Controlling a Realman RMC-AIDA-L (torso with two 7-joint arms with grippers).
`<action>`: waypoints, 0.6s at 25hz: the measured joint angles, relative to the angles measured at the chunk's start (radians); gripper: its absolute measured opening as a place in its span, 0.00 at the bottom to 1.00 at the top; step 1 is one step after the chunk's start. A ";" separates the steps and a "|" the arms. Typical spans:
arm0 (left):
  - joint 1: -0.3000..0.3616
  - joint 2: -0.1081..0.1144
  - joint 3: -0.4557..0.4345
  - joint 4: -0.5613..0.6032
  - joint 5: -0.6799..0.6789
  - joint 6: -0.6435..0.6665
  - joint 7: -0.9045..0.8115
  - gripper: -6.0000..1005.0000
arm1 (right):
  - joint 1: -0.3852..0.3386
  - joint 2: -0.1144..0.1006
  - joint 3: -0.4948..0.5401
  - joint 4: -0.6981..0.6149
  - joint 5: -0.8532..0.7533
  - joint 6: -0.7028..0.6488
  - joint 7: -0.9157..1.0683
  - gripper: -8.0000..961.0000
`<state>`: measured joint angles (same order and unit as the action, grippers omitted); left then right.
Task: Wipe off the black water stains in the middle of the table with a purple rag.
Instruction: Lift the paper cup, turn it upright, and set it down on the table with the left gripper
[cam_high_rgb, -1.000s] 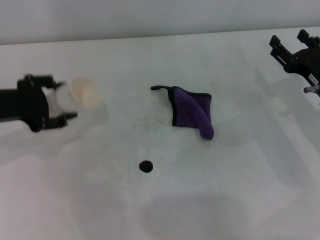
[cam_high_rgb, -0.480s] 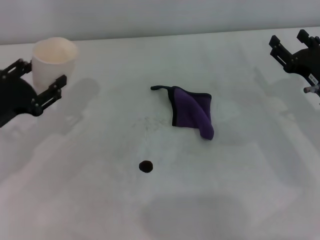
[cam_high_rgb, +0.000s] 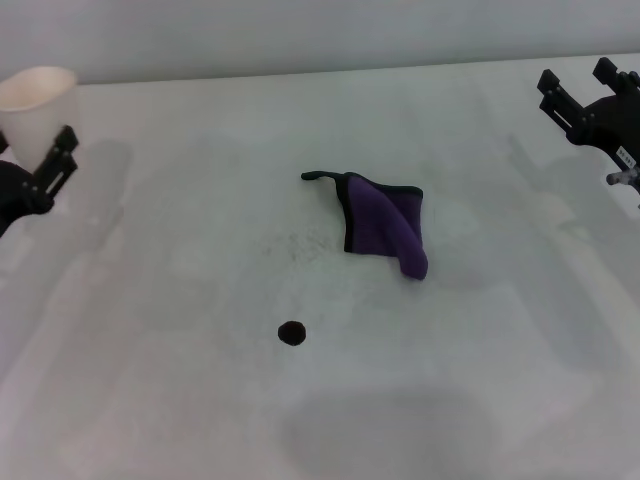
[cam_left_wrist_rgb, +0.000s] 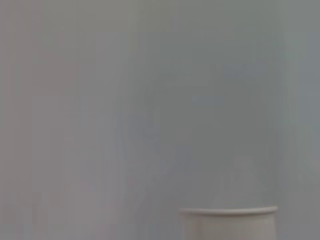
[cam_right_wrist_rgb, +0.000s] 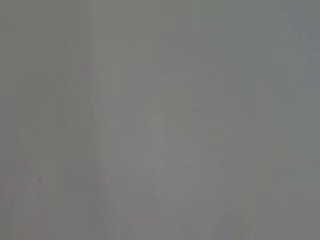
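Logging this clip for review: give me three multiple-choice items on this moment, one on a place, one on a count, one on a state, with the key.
1. Where does the purple rag lie relative to the black water stains in the head view?
A. Covering it
B. Farther from the robot and toward its right
C. Nearer the robot, to its left

2. How many black blots show on the table?
A. One
B. Three
C. Five

3. What is the left gripper doing?
A. Pressing the rag down
B. Hanging with nothing in it
C. Holding a white cup upright

Key: 1 B, bare tabletop separates rag and blot. 2 A, only one round blot shows. 3 C, the fingers clasp the cup at the table's far left edge; the right gripper hangs at the far right.
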<state>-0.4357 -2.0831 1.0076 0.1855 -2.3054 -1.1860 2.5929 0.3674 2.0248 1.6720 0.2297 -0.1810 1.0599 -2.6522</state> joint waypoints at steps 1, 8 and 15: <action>-0.006 -0.002 0.000 -0.018 -0.029 0.007 0.001 0.65 | 0.000 0.000 0.000 0.000 0.000 0.000 0.000 0.85; -0.060 -0.008 0.005 -0.143 -0.153 0.083 0.002 0.65 | 0.000 0.000 -0.002 0.001 0.000 0.000 0.001 0.85; -0.064 -0.011 0.010 -0.148 -0.148 0.123 0.003 0.65 | 0.007 0.000 -0.020 0.000 -0.001 0.000 0.001 0.85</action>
<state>-0.4994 -2.0940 1.0179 0.0379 -2.4535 -1.0628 2.5958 0.3740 2.0248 1.6525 0.2302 -0.1819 1.0599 -2.6508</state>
